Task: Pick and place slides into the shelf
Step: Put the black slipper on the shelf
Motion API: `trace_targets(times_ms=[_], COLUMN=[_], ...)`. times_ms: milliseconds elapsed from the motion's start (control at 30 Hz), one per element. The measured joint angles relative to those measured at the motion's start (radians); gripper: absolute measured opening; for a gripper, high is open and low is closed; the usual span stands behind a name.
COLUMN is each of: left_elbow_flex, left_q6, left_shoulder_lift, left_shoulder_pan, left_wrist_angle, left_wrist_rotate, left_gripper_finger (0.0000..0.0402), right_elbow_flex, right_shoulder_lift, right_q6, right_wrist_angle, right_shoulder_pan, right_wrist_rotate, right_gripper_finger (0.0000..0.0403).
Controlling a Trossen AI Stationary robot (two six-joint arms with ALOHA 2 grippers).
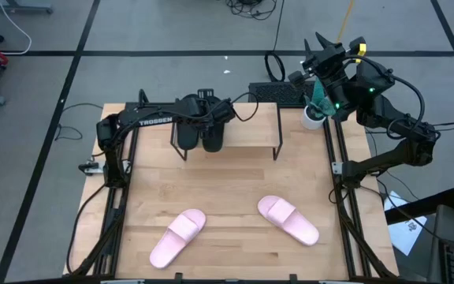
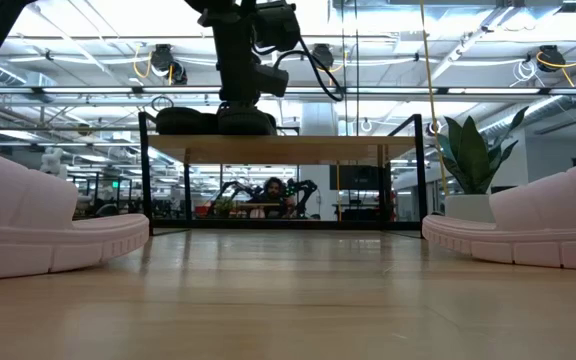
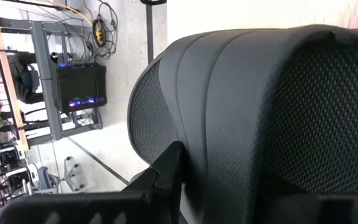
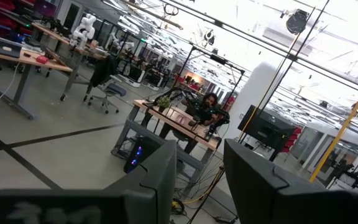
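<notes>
Four slides in all, two placed and two loose.

Tabletop (image 1: 235, 189) — pale wood, carrying everything below.

Shelf (image 1: 247, 130) — plank top on thin black legs, at the far side of the tabletop.

Black slides (image 1: 202, 136) — a pair, side by side on the shelf's left end. The left end effector (image 1: 211, 110) sits right over them; its wrist view is filled by a black strap and mesh, with the slide between the fingers (image 3: 166, 174). The fingers look only slightly parted, and whether they have hold of the slide or have let go cannot be told.

Pink slides — one (image 1: 178, 237) near the front left, one (image 1: 288, 218) near the front right, well apart, both flat on the tabletop, soles down.

Right end effector (image 1: 321, 47) — parked off the far right corner, beside a potted plant (image 1: 315, 110); fingers apart, holding nothing.

Handling, judged: the slides look like light, soft foam with a matte, non-slippery face. The broad strap or a sole edge seems the surest hold.

Views: the low view alone shows the shelf's height and the black pair sitting level on it; the high view alone gives the pink slides' spacing and angles.
</notes>
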Motion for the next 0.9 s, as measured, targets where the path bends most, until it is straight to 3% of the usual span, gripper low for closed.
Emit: trace_targets(times_ms=[900], left_elbow_flex=[0.008], left_q6=[0.009], left_shoulder_lift=[0.001], left_shoulder_pan=[0.002], left_wrist_angle=[-0.001], left_wrist_rotate=[0.025], left_gripper_finger=[0.0086], right_elbow_flex=[0.000], right_shoulder_lift=[0.000], right_q6=[0.007], right_wrist_angle=[-0.023], right_shoulder_pan=[0.000], right_wrist_rotate=[0.000], right_gripper_finger=[0.0125])
